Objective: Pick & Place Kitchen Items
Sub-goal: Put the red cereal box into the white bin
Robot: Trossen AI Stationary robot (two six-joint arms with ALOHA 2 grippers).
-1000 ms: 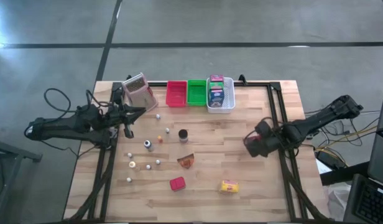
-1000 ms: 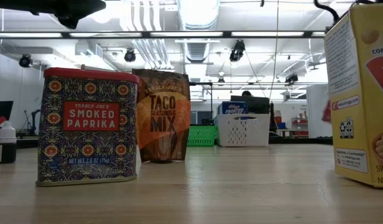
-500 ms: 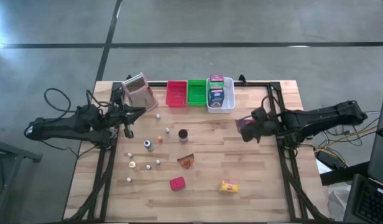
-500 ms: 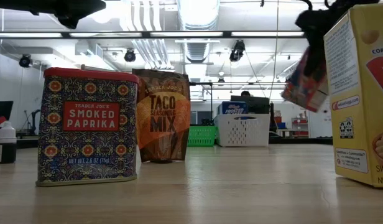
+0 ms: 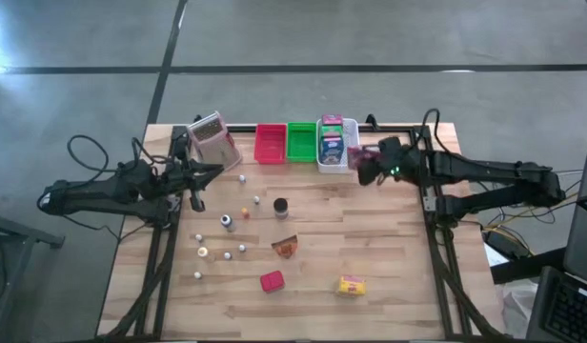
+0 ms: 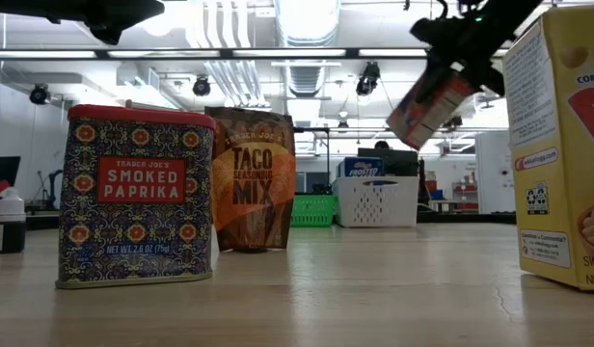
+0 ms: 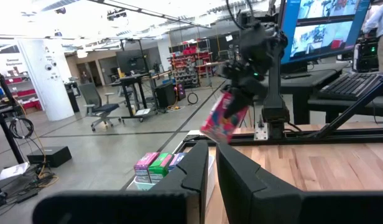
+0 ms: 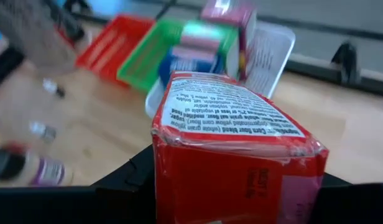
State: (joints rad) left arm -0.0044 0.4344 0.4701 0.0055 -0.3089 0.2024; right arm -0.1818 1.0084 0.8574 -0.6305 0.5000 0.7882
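The right gripper [image 5: 366, 164] had its fingers clamped on a red-and-pink box [image 8: 235, 155], carried in the air and tilted, its printed top panel facing back toward the wrist and its long axis running roughly along the fingers. Just beyond the fingertips stood the white tray [image 5: 353, 162], already holding a pink, a green and a blue packet upright; seen from above, the box hung at the tray's right edge, not yet over the packets. So the coming placement appeared to turn on a short carry leftward over the tray's rim and into whatever space remained beside the packets, which looked tight. The green tray [image 5: 300, 141] and red tray [image 5: 270, 143] lay in a row with the white tray, left of it. The left gripper [image 5: 195, 179] waited well left of the white tray, its fingers nearly together and holding nothing, so the right arm was clearly the nearer one. Other items, including a dark jar [image 5: 281, 207], sat on the table [image 5: 398, 276] in front of the white tray.
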